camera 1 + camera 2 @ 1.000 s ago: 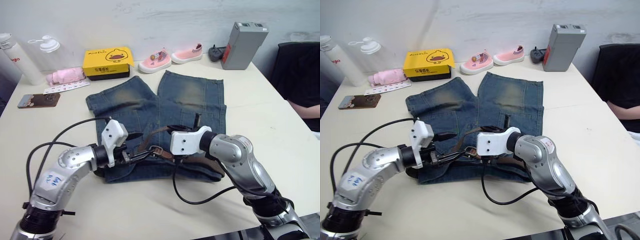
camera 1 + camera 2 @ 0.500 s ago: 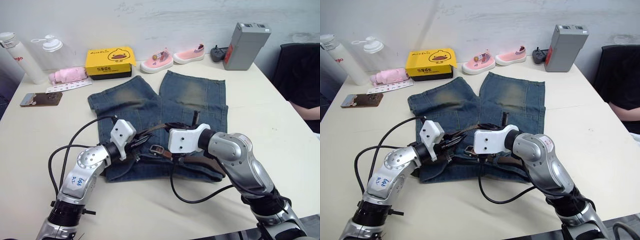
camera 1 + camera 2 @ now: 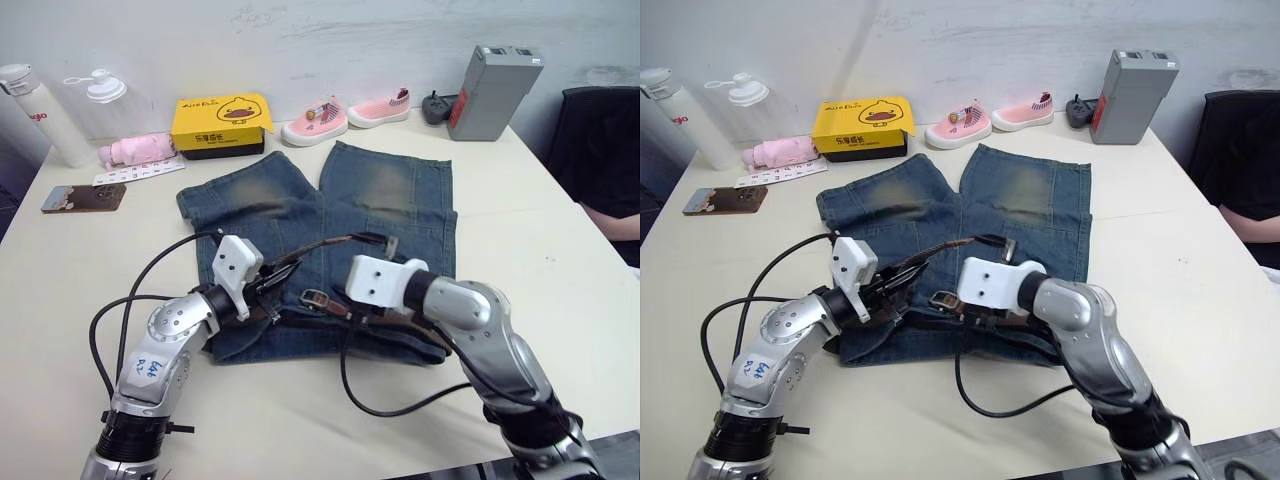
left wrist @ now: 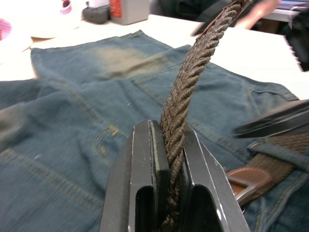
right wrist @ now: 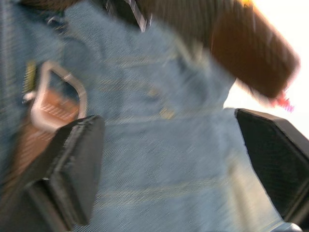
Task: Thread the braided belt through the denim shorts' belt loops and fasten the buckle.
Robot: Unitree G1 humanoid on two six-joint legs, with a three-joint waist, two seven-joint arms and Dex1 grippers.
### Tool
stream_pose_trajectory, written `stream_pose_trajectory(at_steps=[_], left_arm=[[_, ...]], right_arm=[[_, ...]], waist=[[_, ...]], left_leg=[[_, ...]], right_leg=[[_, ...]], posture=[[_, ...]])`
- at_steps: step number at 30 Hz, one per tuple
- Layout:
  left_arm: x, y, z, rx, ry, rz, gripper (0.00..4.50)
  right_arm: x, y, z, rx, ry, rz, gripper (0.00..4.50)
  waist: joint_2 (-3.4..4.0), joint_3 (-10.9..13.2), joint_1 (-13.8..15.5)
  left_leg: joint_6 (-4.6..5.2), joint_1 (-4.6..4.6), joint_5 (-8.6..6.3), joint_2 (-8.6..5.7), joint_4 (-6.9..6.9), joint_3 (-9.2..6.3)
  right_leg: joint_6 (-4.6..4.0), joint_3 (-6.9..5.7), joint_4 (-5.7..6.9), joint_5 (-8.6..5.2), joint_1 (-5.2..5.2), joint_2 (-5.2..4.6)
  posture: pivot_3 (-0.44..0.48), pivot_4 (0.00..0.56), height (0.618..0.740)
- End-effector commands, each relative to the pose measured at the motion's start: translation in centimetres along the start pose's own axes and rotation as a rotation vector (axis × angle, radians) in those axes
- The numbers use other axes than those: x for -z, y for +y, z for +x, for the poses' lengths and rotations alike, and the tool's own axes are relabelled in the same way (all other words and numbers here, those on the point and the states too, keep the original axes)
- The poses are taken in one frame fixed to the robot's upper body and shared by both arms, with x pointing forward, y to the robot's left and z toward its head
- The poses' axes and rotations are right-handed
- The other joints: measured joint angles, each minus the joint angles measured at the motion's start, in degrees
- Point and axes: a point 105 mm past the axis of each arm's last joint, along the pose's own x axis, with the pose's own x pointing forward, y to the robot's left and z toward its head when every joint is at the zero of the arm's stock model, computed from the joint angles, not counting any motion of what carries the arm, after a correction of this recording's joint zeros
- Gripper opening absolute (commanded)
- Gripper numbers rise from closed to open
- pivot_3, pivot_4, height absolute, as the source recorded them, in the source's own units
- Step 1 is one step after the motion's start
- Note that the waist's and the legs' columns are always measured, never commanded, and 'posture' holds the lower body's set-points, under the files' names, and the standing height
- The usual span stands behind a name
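Left wrist view: left gripper point(image 4: 170, 159) is clamped on the belt point(image 4: 193, 77), strap now lifted off the shorts point(image 3: 320, 225); right gripper point(image 5: 169, 169) has let go, spread wide beside the buckle point(image 3: 315, 297), which awaits fastening.

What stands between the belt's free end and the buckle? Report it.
The open right gripper hangs over the denim shorts beside the buckle, roughly between it and the free end of the braided belt, which the left gripper holds raised. Nothing else visible intervenes.

Yellow duck box point(image 3: 217, 125), pink shoes point(image 3: 342, 113), grey box point(image 3: 495, 79), two bottles point(image 3: 35, 115), phone point(image 3: 84, 198), pink cloth point(image 3: 135, 151)
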Motion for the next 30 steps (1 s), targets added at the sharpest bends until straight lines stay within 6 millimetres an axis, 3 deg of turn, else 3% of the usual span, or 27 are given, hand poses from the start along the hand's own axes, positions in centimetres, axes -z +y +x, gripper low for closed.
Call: stream_pose_trajectory(at_steps=[1, 4, 8, 16, 19, 25, 27, 30], left_arm=[[-0.9, 1.1, -1.0, -0.049, -0.011, 0.024, 0.0], [-0.8, 1.6, -1.5, -0.069, 0.004, 0.01, 0.0], [-1.7, 1.8, -1.4, -0.068, -0.008, 0.005, 0.0], [-2.4, 2.0, -1.5, -0.061, -0.004, 0.006, 0.0], [-1.8, 2.0, -1.6, -0.061, 0.025, 0.006, 0.0], [-0.9, 1.6, -1.8, -0.051, 0.066, -0.019, 0.0], [-0.6, 1.6, -1.9, -0.056, 0.076, -0.023, 0.0], [0.2, 1.6, -2.1, -0.053, 0.124, -0.023, 0.0]], right_arm=[[-0.3, 2.4, -1.8, -0.089, -0.019, 0.073, 4.47], [-0.1, 4.5, -1.6, -0.151, -0.014, 0.092, 4.47], [0.5, 5.7, -0.2, -0.142, 0.006, 0.142, 4.47], [1.6, 4.2, 2.2, 0.029, 0.074, 0.276, 4.47], [1.5, 3.4, 2.3, 0.066, 0.076, 0.346, 3.63], [1.1, 2.8, 2.4, 0.082, 0.088, 0.433, 0.71], [0.9, 2.6, 2.5, 0.093, 0.089, 0.446, 0.03], [0.7, 2.0, 2.4, 0.117, 0.085, 0.461, 0.03]], waist=[[-0.02, 0.0, -0.1], [-0.01, 0.0, -0.1], [-0.02, 0.0, -0.2], [-0.12, 0.0, -0.2], [-0.1, -0.1, -0.2], [-0.12, -0.1, -0.1], [-0.12, -0.1, -0.1], [-0.11, -0.1, -0.2]], left_leg=[[0.0, 0.0, 0.0, 0.0, 0.0, 0.0], [-0.01, 0.05, -0.01, 0.03, -0.03, -0.05], [-0.03, 0.07, -0.01, 0.05, -0.04, -0.14], [-0.07, 0.04, 0.02, 0.04, -0.02, -0.14], [-0.1, 0.05, 0.03, 0.05, -0.02, -0.16], [-0.07, 0.03, 0.02, 0.01, -0.02, -0.23], [-0.08, 0.02, 0.02, 0.01, -0.03, -0.24], [-0.07, 0.01, 0.02, 0.01, -0.04, -0.23]], right_leg=[[0.0, 0.02, -0.01, 0.0, 0.0, 0.0], [0.0, 0.03, 0.0, 0.0, 0.0, 0.02], [0.0, 0.07, 0.05, 0.0, -0.01, 0.04], [0.0, 0.03, 0.04, 0.0, -0.02, 0.05], [0.0, 0.07, 0.06, 0.0, -0.04, 0.06], [0.0, 0.06, 0.06, 0.0, -0.05, 0.0], [0.0, 0.05, 0.06, 0.0, -0.06, 0.01], [0.0, 0.05, 0.06, 0.0, -0.09, 0.02]], posture=[[0.0, 0.15, 0.706], [0.0, 0.15, 0.706], [0.0, 0.15, 0.706], [0.0, 0.15, 0.706], [0.0, 0.15, 0.706], [0.0, 0.15, 0.706], [0.0, 0.15, 0.706], [0.0, 0.15, 0.706]])
